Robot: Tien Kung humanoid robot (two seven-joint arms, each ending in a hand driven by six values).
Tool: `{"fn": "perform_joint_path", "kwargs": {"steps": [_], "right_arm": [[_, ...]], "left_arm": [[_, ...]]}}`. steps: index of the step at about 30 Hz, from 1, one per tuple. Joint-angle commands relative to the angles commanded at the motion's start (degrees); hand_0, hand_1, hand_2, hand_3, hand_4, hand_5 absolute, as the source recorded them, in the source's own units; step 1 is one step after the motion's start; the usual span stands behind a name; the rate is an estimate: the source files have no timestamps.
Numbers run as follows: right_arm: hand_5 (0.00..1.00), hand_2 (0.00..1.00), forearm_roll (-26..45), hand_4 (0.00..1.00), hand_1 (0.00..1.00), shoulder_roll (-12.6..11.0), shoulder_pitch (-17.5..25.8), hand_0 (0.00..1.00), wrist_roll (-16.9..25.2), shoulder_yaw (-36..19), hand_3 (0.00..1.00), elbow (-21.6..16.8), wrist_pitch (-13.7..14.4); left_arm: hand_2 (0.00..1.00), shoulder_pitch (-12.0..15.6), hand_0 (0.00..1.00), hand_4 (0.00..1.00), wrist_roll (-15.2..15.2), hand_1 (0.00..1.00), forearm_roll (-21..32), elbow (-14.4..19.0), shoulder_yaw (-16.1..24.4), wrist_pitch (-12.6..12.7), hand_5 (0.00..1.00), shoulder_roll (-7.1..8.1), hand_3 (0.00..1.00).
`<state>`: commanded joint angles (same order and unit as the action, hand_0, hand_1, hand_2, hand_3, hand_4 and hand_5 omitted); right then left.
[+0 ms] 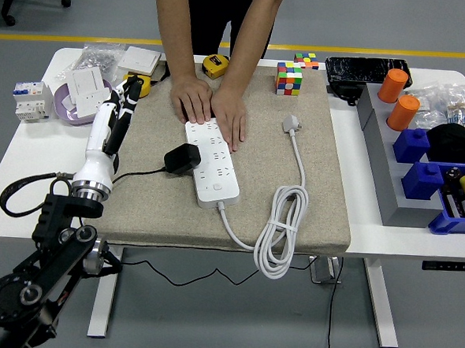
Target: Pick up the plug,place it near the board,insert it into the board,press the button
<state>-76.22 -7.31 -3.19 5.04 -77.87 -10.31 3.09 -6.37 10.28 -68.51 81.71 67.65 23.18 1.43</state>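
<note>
The white rectangular counter (pixel 29 150) carries a beige fabric mat (pixel 300 107) across its middle — yellow tape measures (pixel 215 64), white wall sockets (pixel 92 86) and a white circuit breaker (pixel 30 101) lie at its left, while grey and blue plastic bins (pixel 410 173) and two orange cylinders (pixel 398 97) crowd its right.

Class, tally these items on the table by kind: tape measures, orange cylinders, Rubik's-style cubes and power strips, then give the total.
Tape measures: 2
Orange cylinders: 2
Colour cubes: 2
Power strips: 1
Total: 7
</note>
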Motion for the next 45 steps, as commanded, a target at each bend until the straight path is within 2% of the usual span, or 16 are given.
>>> {"fn": "perform_joint_path", "kwargs": {"steps": [2, 5, 10, 16, 22, 27, 31, 36, 45], "right_arm": [[0.998, 0.795, -0.07, 0.998, 0.856, -0.05, 0.0, 0.954, 0.02, -0.03, 0.798, 0.0, -0.01], [0.998, 0.795, -0.91, 0.998, 0.856, -0.03, 0.23, 0.954, -0.25, -0.62, 0.798, 0.0, 0.0], [0.998, 0.793, -0.36, 0.998, 0.856, 0.05, 0.08, 0.953, -0.13, 0.07, 0.798, 0.0, -0.1], [0.998, 0.793, 0.41, 0.998, 0.856, 0.03, -0.16, 0.954, 0.04, 0.85, 0.798, 0.0, -0.19], [0.998, 0.792, 0.46, 0.998, 0.856, -0.02, -0.14, 0.952, 0.02, 0.83, 0.797, 0.0, -0.21], [0.998, 0.789, 0.44, 0.998, 0.855, 0.02, -0.17, 0.951, -0.02, 0.81, 0.796, 0.0, -0.23], [0.998, 0.789, 0.66, 0.998, 0.851, 0.0, -0.3, 0.95, 0.02, 1.04, 0.796, 0.0, -0.29], [0.998, 0.789, 0.45, 0.998, 0.852, -0.06, -0.35, 0.949, 0.01, 0.77, 0.796, 0.0, -0.25], [0.998, 0.789, 0.94, 0.998, 0.851, -0.16, -0.61, 0.949, 0.14, 1.27, 0.795, 0.0, -0.31]], "left_arm": [[0.985, 2.67, 0.978, 0.998, 0.8, 0.998, 2.22, 0.95, 0.26, -1.07, 0.998, 0.11, 0.966], [0.985, 4.05, 0.978, 0.998, 0.93, 0.998, 2.68, 0.44, 0.12, -2.74, 0.998, 0.78, 0.966], [0.979, 4.04, 0.989, 0.998, -1.75, 0.998, -5.05, -1.19, -0.76, -4.11, 0.998, 0.98, 0.954], [0.974, 2.9, 0.99, 0.998, -4.81, 0.998, -14.5, -3.3, -2.86, -5.05, 0.998, 1.2, 0.944], [0.965, 0.8, 0.991, 0.998, -7.5, 0.998, -23.4, -5.74, -6.03, -5.28, 0.998, 2.54, 0.933], [0.964, -1.54, 0.998, 0.998, -9.0, 0.998, -28.33, -8.39, -8.27, -5.41, 0.998, 3.03, 0.935], [0.962, -2.9, 0.998, 0.998, -9.97, 0.998, -29.72, -10.58, -9.59, -6.23, 0.998, 2.96, 0.93], [0.96, -2.95, 0.998, 0.998, -10.43, 0.998, -29.65, -11.24, -9.55, -6.63, 0.998, 2.56, 0.926], [0.959, -4.69, 0.998, 0.998, -11.09, 0.998, -31.12, -12.39, -9.79, -6.87, 0.998, 2.33, 0.923]]}}
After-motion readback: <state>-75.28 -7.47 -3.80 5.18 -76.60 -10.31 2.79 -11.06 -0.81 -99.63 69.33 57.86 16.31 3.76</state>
